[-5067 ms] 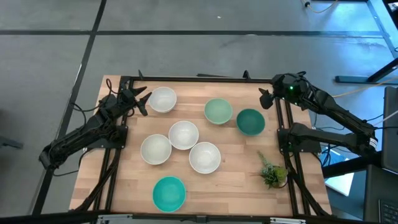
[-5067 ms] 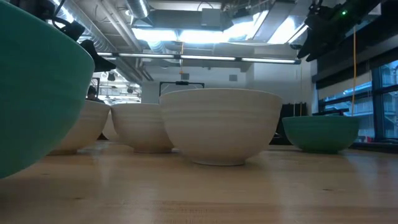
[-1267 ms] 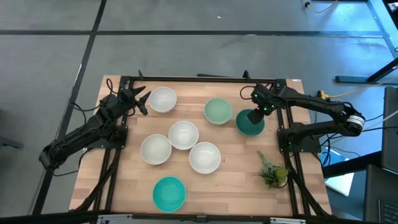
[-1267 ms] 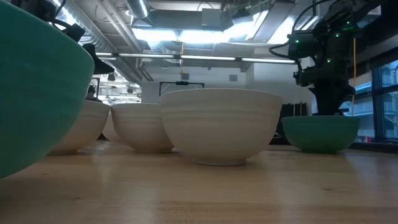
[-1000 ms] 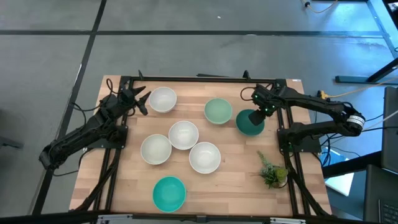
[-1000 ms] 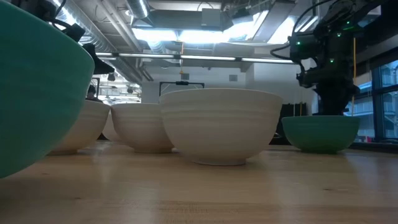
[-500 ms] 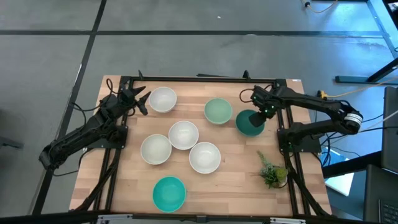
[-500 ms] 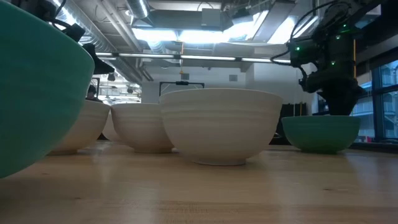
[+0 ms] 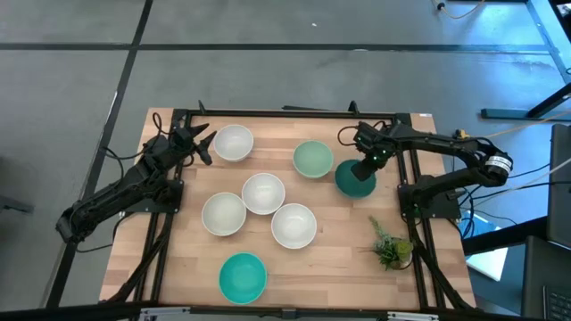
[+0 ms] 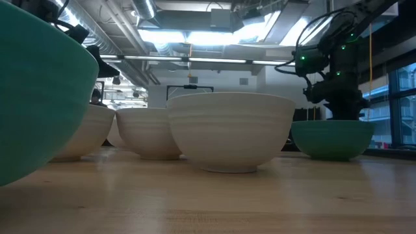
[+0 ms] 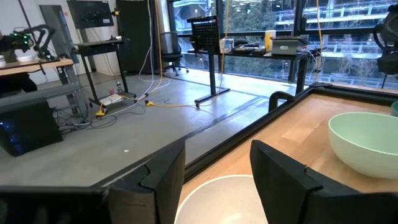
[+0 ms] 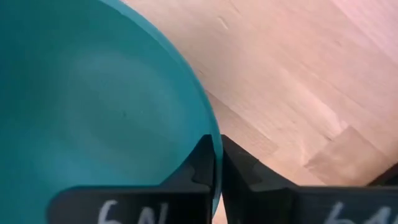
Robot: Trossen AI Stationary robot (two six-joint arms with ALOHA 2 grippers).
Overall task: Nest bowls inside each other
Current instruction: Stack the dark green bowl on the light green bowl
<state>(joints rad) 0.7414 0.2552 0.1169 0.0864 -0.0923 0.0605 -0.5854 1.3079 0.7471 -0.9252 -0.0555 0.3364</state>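
The dark teal bowl (image 9: 354, 182) (image 10: 333, 140) stands at the table's far right, and my right gripper (image 9: 365, 166) (image 12: 217, 163) is shut on its rim. The pale mint bowl (image 9: 313, 159) stands just left of it. One white bowl (image 9: 234, 143) is at the far left, three more white bowls (image 9: 263, 193) (image 9: 223, 214) (image 9: 293, 226) are grouped mid-table, and a turquoise bowl (image 9: 243, 277) stands near the front edge. All rest on their bases. My left gripper (image 9: 202, 143) (image 11: 214, 180) waits open beside the far-left white bowl. My right gripper pinches the dark teal bowl's rim (image 12: 213, 144) on its far right side, one finger inside the bowl and one outside. The fingers come from above, pointing down. The bowl stands upright; in the low view its base (image 10: 331, 156) still seems to be on the table.
A small green plant sprig (image 9: 391, 247) lies at the right, nearer the front. A black frame (image 9: 285, 113) runs along the table's far edge and sides. Bare wood lies between the turquoise bowl and the sprig.
My right gripper has come down over the dark teal bowl's far rim and shut on it. The bowl has shifted slightly toward the table's left and stayed upright.
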